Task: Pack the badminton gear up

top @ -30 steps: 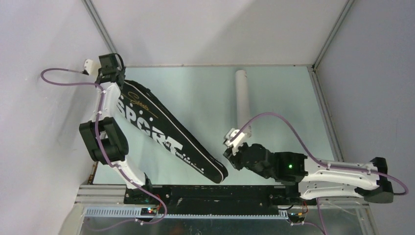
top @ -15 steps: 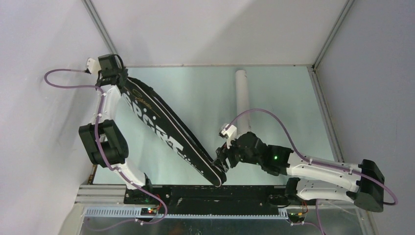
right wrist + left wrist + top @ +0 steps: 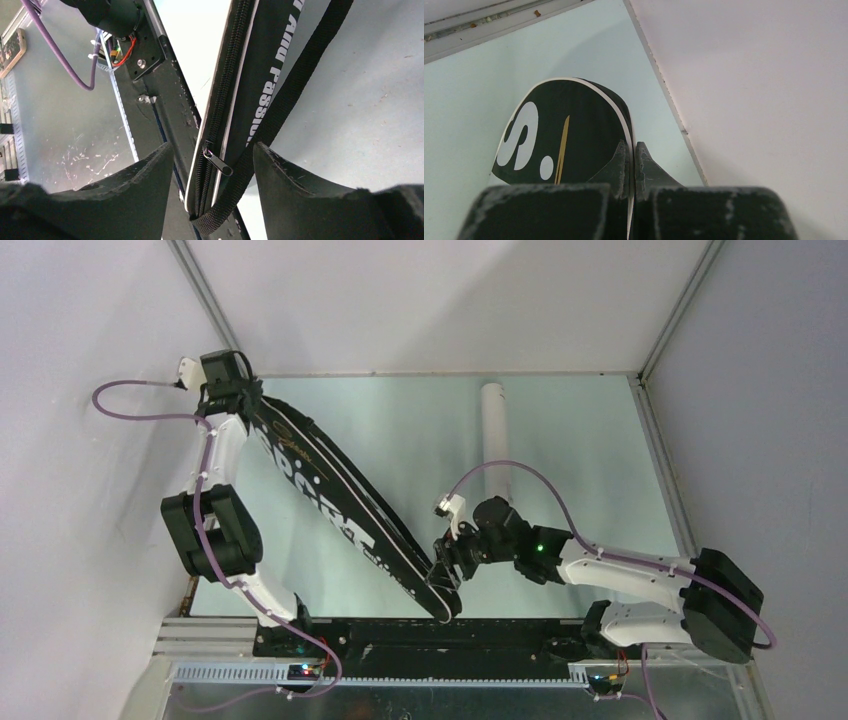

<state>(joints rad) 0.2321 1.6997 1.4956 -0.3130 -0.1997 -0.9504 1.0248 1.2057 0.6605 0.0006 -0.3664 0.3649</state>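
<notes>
The black racket-shaped bag lettered "SPORT" lies tilted on edge, running from far left to near centre. My left gripper is shut on the rim of its wide head end at the far left corner. My right gripper is open around the narrow handle end; its fingers straddle the zipper pull and the black webbing strap without touching them. The long white cardboard tube lies at the back centre. Rackets and shuttlecocks are out of view.
White walls close in the table at the back, left and right. The black base rail runs along the near edge, right under the bag's handle end. A purple cable loops beside the left arm.
The right arm has moved down and a little left at the bag's handle end. The bag has tipped a little further onto its edge, the left gripper still holding it.
</notes>
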